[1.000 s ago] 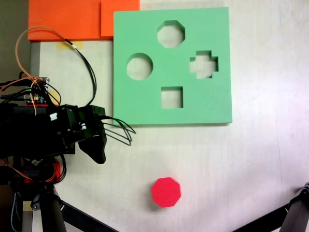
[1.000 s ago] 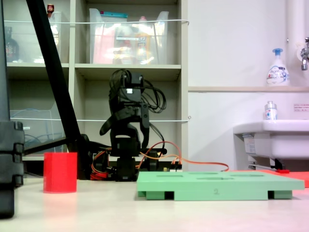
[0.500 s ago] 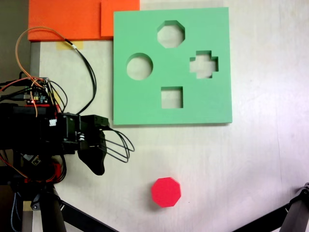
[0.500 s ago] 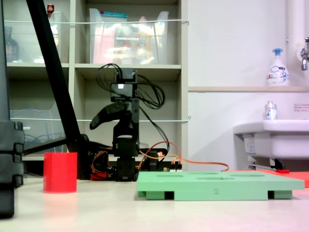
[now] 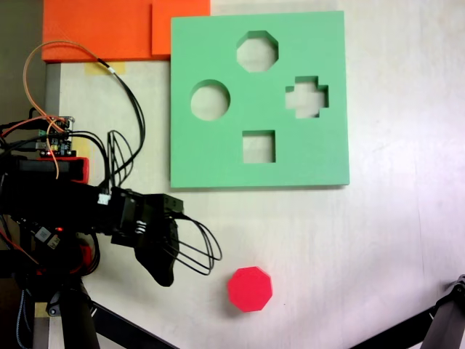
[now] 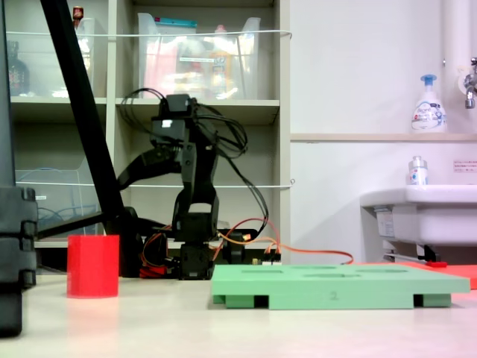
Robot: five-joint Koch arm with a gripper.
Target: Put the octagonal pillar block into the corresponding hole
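Observation:
The octagonal pillar block point(image 5: 250, 289) is bright red and stands alone on the pale table, near the bottom of a fixed view from above; in the side fixed view the block point(image 6: 93, 266) sits at the left. The green foam board point(image 5: 218, 156) lies flat further up, with the corresponding hole point(image 5: 257, 51), the eight-sided cutout, near its top edge. My black gripper point(image 5: 166, 275) hangs to the left of the block, well apart from it and raised above the table point(image 6: 124, 174). Its jaws show apart in the side fixed view, so it is open.
The board also has round point(image 5: 210, 99), cross-shaped point(image 5: 306, 97) and square point(image 5: 259, 146) cutouts. Orange foam sheets point(image 5: 102, 29) lie at the top left. Black stand legs point(image 5: 81, 314) cross the lower corners. A shelf and a sink point(image 6: 421, 212) stand behind the table.
The arm has swung away from the board's corner and stretched out towards the red block. In the side view the gripper moved left and the arm rose. The block and board stayed put.

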